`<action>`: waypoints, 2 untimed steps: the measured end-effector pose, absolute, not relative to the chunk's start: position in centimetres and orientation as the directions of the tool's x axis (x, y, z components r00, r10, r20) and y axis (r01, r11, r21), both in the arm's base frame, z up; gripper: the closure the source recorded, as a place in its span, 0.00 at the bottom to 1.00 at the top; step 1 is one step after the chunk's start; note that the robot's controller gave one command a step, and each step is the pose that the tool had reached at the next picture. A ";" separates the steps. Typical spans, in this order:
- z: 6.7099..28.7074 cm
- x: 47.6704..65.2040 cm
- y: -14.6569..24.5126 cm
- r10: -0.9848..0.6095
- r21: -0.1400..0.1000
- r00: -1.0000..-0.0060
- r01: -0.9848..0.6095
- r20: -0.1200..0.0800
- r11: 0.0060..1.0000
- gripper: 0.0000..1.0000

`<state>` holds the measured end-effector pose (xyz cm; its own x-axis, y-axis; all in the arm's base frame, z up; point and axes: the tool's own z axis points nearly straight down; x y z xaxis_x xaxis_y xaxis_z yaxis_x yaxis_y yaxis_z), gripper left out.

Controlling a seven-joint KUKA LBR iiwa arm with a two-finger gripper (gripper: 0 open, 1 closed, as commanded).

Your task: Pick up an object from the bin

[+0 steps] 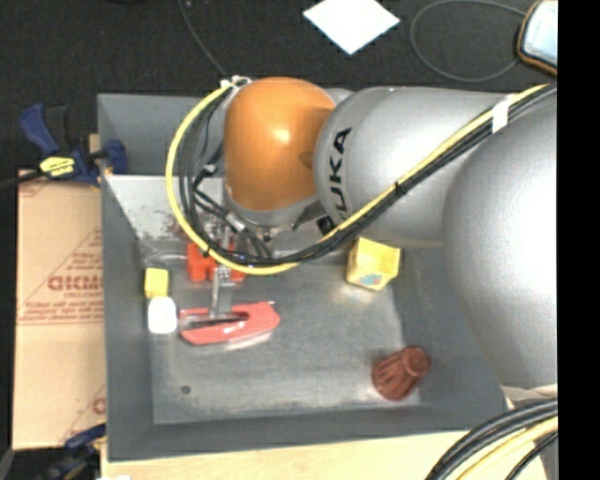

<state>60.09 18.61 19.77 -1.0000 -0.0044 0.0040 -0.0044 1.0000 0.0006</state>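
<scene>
In grey bin (281, 398), end effector (223, 292) over red piece (242, 324), yellow block (373, 262)

A black, matte ground (122, 47) spreads behind the grey metal bin (127, 127), finely speckled like carpet or foam, though which of the two cannot be told. On it, near the top edge, a white sheet of paper (352, 21) lies askew, with one thin pale cable (204, 47) running down toward the bin's far rim and another curving to the sheet's right. The light is even, leaving only soft shadows on the bin's grey floor.
</scene>
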 end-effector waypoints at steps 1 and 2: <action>20.3 60.2 18.5 0.001 0.002 -1.000 0.001 -0.004 1.000 0.00; 7.1 57.9 11.2 -0.126 0.001 -0.992 -0.126 -0.002 0.992 0.00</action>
